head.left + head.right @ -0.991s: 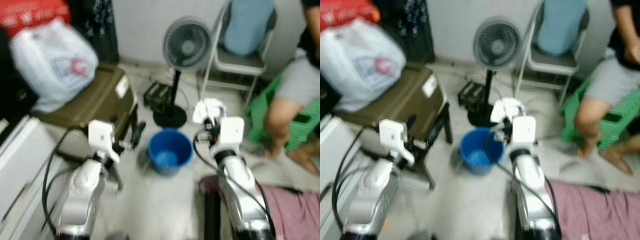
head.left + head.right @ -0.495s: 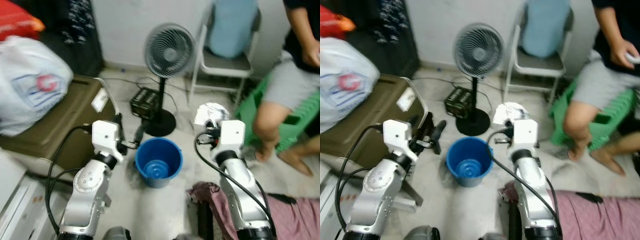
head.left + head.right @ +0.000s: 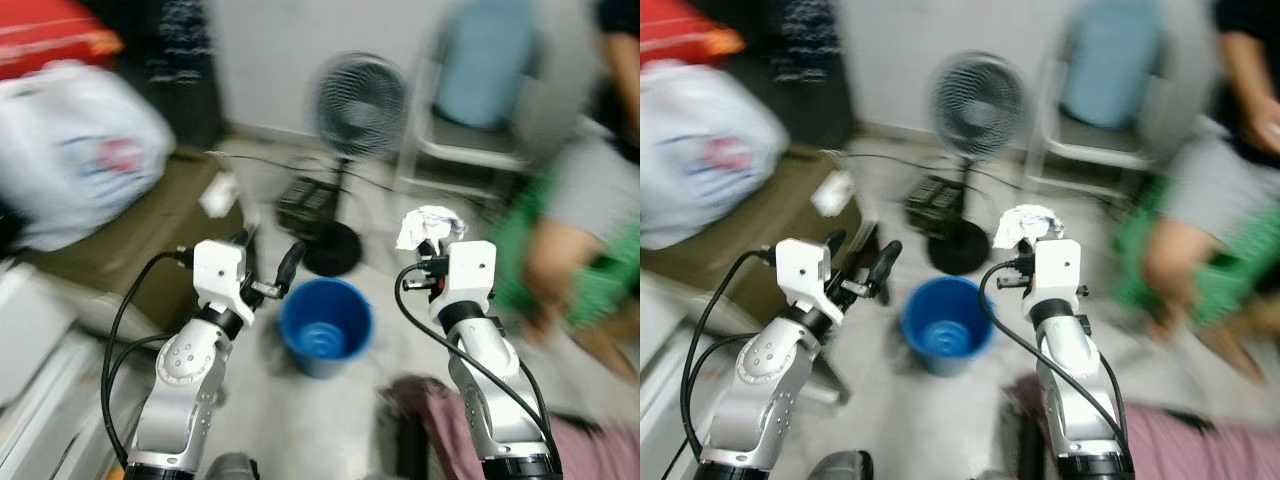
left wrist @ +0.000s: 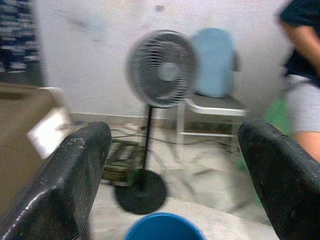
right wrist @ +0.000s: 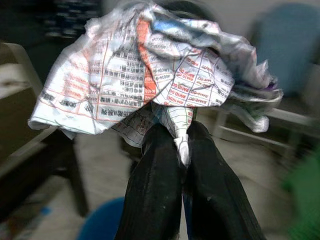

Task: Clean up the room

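My right gripper (image 5: 181,145) is shut on a crumpled sheet of printed paper (image 5: 165,75), held up in the air to the right of a blue bucket (image 3: 325,325). The same paper (image 3: 425,226) shows white above the right wrist in the head views. The bucket stands on the pale floor between my two arms. My left gripper (image 3: 268,262) is open and holds nothing, hovering just left of the bucket's rim (image 4: 162,231).
A standing fan (image 3: 358,100) and a black box (image 3: 305,205) are behind the bucket. A chair (image 3: 480,90) stands against the wall. A person's leg (image 3: 1185,250) is at the right. A white plastic bag (image 3: 80,140) rests on a brown case at the left. Pink cloth (image 3: 1200,440) lies near my right arm.
The camera has swung, so the whole scene has shifted and blurred. Both grippers have moved but are still beside the bucket, the right one still holding the paper.
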{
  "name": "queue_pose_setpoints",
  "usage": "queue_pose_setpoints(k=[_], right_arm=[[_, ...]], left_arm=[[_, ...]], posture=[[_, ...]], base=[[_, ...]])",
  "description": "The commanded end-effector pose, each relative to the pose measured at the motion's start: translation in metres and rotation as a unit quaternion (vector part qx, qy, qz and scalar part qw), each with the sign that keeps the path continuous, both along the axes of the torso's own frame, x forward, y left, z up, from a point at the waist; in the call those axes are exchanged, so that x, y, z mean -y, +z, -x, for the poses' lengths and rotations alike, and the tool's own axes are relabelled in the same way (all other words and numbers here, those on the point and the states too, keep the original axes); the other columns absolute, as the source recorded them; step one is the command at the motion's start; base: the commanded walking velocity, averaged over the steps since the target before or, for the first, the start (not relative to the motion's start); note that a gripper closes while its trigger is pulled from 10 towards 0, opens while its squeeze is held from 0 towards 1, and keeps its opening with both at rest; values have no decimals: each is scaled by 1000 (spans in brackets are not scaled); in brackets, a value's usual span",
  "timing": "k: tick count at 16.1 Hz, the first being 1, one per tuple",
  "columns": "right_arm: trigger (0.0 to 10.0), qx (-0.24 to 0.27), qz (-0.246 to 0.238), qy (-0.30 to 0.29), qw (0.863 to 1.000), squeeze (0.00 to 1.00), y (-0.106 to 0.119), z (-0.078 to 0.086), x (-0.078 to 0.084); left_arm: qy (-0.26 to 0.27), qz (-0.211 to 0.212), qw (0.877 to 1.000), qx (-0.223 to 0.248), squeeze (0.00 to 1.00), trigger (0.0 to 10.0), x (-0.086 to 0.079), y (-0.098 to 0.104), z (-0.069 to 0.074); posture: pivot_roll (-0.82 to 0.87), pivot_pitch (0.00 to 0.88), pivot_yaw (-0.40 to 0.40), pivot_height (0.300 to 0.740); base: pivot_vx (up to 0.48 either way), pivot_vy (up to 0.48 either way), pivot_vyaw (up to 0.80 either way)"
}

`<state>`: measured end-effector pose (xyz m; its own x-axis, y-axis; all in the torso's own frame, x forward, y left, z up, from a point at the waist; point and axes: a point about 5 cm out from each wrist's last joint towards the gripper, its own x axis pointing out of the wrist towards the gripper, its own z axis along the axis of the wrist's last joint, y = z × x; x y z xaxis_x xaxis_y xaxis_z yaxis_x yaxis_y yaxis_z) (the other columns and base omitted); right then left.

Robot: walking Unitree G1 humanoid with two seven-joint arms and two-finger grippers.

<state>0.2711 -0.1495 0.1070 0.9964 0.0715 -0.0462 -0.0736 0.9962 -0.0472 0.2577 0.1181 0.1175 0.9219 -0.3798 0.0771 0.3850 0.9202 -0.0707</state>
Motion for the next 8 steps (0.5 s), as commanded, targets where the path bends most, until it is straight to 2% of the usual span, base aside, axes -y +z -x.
queue_pose_setpoints(k=[1,8], right_arm=[[10000,3,-2,1,1000,0,2,-2,0],[10000,0,-2,2,1000,0,1,-3,0]], left_arm=[[2,-2,1000,5,0,10000,-1,2,-1],[-2,-1,1000,5,0,10000,1,2,-1]], posture=[[-61,40,-62,740],[-64,42,-64,740]], base=[[296,0,0],[315,0,0]])
